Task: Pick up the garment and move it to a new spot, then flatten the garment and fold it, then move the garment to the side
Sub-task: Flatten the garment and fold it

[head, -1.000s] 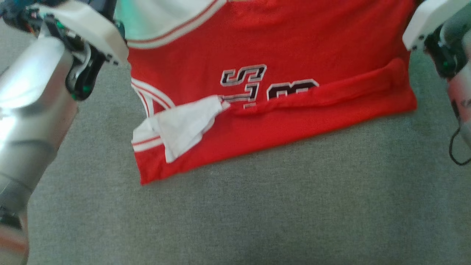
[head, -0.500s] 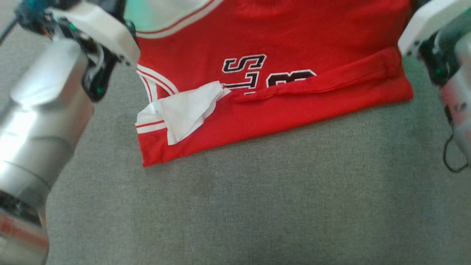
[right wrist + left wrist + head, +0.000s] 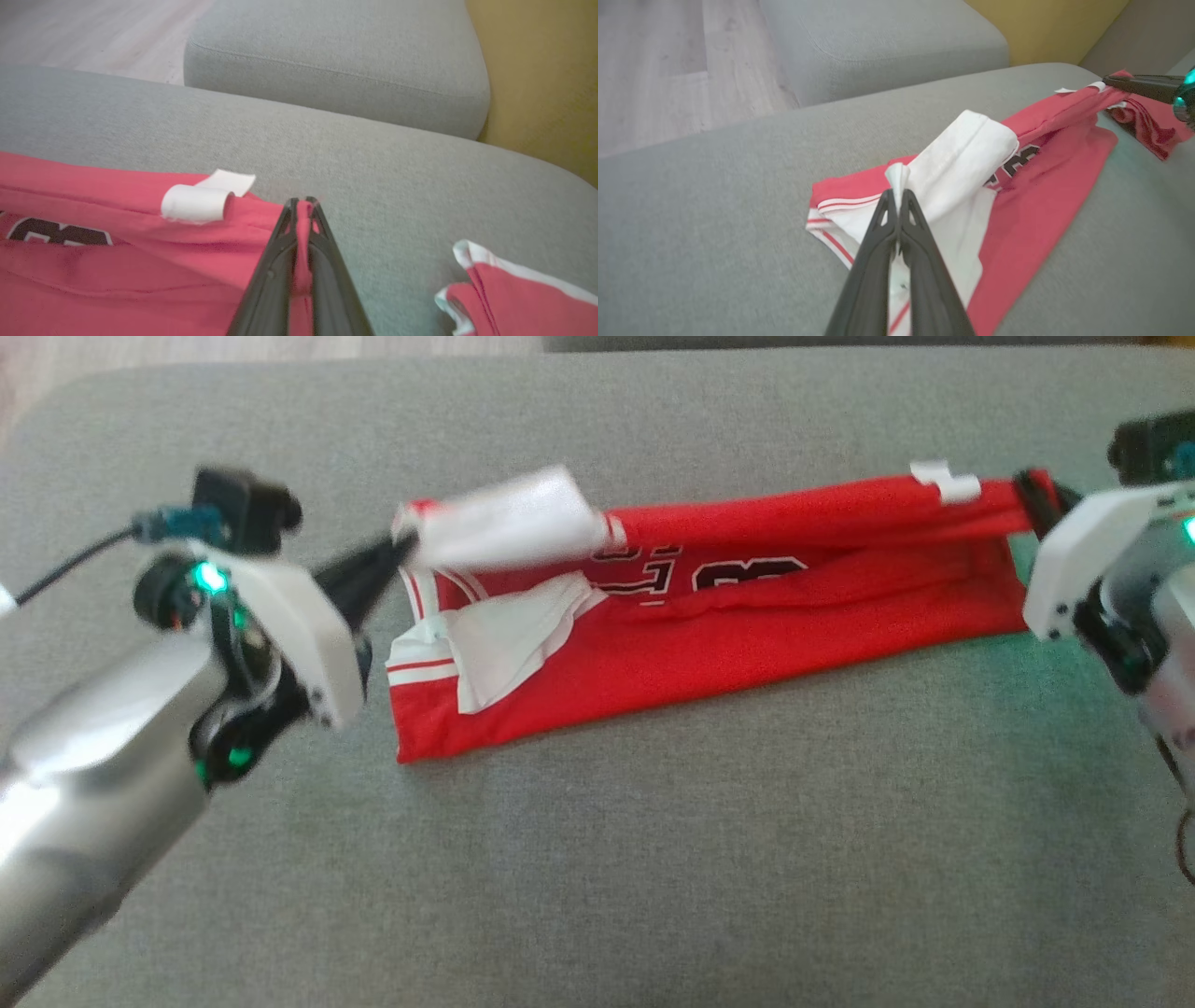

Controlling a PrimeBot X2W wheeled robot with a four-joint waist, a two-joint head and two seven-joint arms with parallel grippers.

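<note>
- Garment, a red jersey with white trim and dark numerals, lies across the far half of a grey cushion, stretched lengthwise between the two grippers.
- Its near part rests flat on the cushion. Its far edge is lifted and drawn into a taut ridge from one gripper to the other.
- At the jersey's left end, the left gripper pinches a white corner of cloth. Its fingers are pressed together with the fabric caught at the tips.
- The white panel by that grip arches up off the cushion, above the striped armhole trim.
- At the right end, the right gripper is clamped on a red edge, and a strip of red cloth runs down between its fingers.
- A curled white tag stands up from the lifted edge, just beside the right gripper.
- Past the right gripper, a red piece with white edging lies on the cushion. I cannot tell whether it joins the jersey.
- Beyond the cushion are a second cushion, a wood floor and a yellow surface.
</note>
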